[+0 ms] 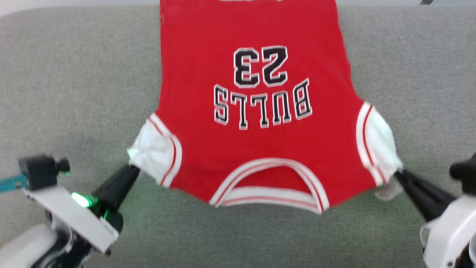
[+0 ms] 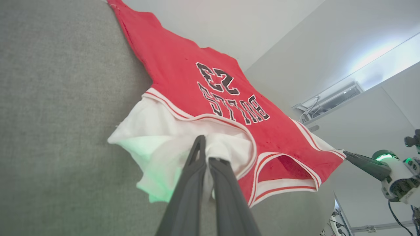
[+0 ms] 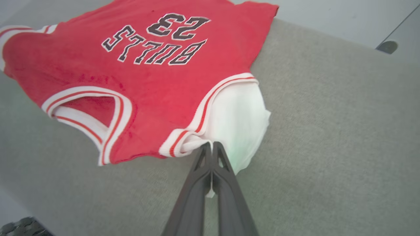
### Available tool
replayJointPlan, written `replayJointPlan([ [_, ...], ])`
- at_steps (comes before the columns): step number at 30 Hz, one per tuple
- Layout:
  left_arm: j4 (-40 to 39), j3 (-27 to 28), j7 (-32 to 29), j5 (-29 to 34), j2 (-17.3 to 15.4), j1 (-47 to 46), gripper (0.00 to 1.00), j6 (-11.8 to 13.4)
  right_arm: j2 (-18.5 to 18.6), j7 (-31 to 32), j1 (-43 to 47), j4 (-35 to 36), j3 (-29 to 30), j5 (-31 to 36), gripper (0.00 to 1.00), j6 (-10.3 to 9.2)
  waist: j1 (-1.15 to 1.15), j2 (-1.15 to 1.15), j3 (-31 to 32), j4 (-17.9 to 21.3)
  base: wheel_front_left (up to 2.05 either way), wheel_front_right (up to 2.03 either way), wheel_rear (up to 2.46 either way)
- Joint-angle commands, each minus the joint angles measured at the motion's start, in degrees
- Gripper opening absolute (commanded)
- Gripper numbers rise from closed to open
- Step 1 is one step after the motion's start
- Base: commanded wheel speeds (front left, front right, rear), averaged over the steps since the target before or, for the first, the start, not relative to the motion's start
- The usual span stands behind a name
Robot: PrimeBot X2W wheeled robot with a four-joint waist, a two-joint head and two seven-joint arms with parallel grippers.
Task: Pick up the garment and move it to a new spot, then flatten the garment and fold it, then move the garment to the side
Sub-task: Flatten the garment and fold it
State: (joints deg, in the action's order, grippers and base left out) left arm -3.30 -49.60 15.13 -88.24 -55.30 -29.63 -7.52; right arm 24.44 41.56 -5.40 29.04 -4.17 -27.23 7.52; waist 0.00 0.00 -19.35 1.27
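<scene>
Garment (image 1: 260, 149), spread print-up across the grey surface (image 1: 67, 82), is pinched at its white sleeves (image 1: 154, 150) by the closed left gripper (image 1: 132, 169) and closed right gripper (image 1: 397, 173); judged soft, light, best held at sleeve hems.

A red jersey-style shirt (image 1: 256, 149) is lying spread front-up on a grey fabric surface (image 1: 74, 74), its neck opening facing the robot and its hem reaching the surface's far edge. Black, white-outlined lettering reading BULLS and the number 23 is showing upside down across the chest, and red-and-white striped trim is edging the neckline and both armholes. Its short white sleeves are sticking out to either side, each bunching to a point where the left gripper (image 1: 134, 168) or the right gripper (image 1: 397, 173) is pinching it, and the near edge is hanging slightly off the surface.
</scene>
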Motion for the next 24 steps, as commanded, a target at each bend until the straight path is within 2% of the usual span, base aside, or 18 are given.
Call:
replayJointPlan([
  [1, -1.41, 0.77, -0.04, 1.45, -0.92, 3.55, 0.00, 0.07, -0.39, 1.39, 3.65, 1.79, 0.57, -0.61, 0.00, -0.06, 0.00, 0.00, 1.10, 0.62, 0.00, 0.00, 0.00],
  [9, -5.77, 3.94, -0.03, 3.36, -4.21, 13.51, 0.00, 0.08, -1.37, 6.73, 13.30, 7.29, 0.93, -1.21, 0.00, -0.06, 0.00, 0.00, 1.36, 1.39, 0.00, 0.00, 0.00],
  [14, -7.07, 4.55, -0.03, 4.71, -5.64, 16.76, 0.00, 0.07, -1.85, 8.34, 15.97, 9.24, 0.63, -1.32, 0.00, -0.06, 0.00, 0.00, 0.90, 1.85, 0.00, 0.00, 0.00],
  [19, -6.22, 4.03, -0.04, 6.79, -5.03, 17.17, 0.00, 0.08, -1.25, 8.04, 14.96, 8.29, -2.02, -2.86, 0.00, -0.06, 0.00, 0.00, -0.40, 2.16, 0.00, 0.00, 0.00],
  [24, -2.41, 2.05, -1.33, 9.42, -3.17, 14.60, 0.00, 0.07, 0.72, 6.92, 11.98, 3.31, -5.66, -3.27, 0.00, -0.05, 0.00, 0.00, -2.24, 1.99, 0.00, 0.00, 0.00],
])
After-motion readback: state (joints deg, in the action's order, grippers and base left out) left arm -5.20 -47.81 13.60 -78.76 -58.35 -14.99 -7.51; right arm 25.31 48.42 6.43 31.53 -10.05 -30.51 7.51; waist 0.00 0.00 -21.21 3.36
